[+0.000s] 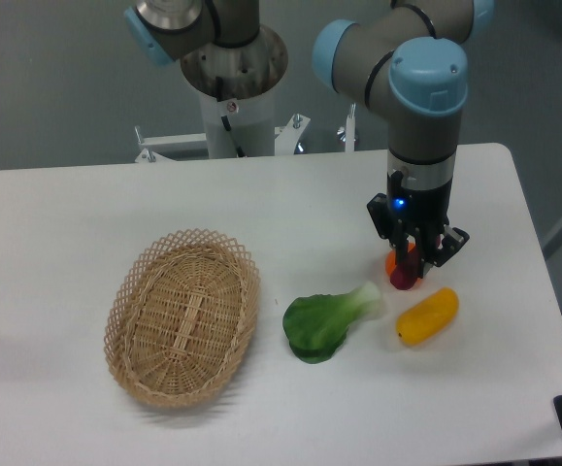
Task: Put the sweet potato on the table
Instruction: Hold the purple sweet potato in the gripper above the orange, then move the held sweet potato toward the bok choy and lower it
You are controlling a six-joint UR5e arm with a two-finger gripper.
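The sweet potato [402, 277] shows only as a small dark magenta end poking out below the gripper [409, 270], which comes straight down over it with the fingers pinching it from either side. Its lower end is well above the table [86, 214]. A round orange fruit [394, 261] is partly hidden directly behind the sweet potato, on the table well below it. A yellow-orange oblong vegetable [427, 316] lies below the sweet potato, toward the front edge and slightly right, tilted. A green leafy bok choy toy [327, 320] rests below the sweet potato, to its left, white stem pointing toward it. An oval wicker basket [182, 316] stands well apart from the sweet potato, further left beyond the bok choy. The arm [421, 107] rises vertically above the sweet potato.
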